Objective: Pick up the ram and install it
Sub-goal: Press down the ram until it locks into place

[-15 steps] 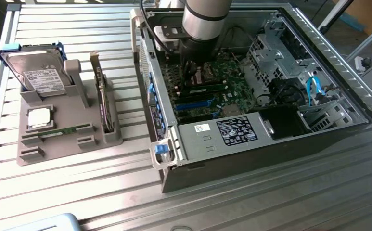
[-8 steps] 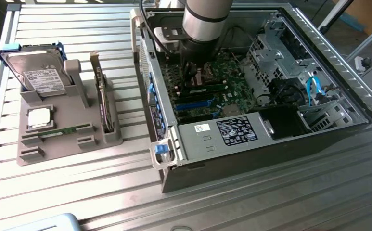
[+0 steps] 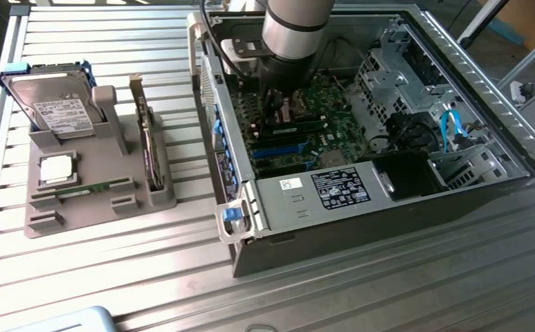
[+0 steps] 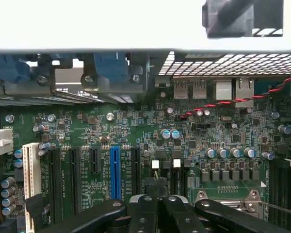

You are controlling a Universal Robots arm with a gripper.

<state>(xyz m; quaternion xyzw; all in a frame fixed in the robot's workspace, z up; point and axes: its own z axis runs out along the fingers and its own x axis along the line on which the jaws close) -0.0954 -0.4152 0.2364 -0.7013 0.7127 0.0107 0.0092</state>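
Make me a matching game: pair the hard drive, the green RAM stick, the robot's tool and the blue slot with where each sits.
1. hard drive
2. ram
3. tool
4. blue slot

A. built into the motherboard
B. standing on its long edge in the grey holder
C. hanging inside the open case
D. upright in a blue frame

Pairs: 1-D, 2-B, 3-C, 4-A

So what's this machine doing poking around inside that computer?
A robot arm is reaching down into an open computer case, over the green motherboard. Its gripper has its fingers shut, just above the board near the blue slot. Outside the case, a grey holder on the table carries a hard drive, an upright card and a thin green stick standing on its long edge.
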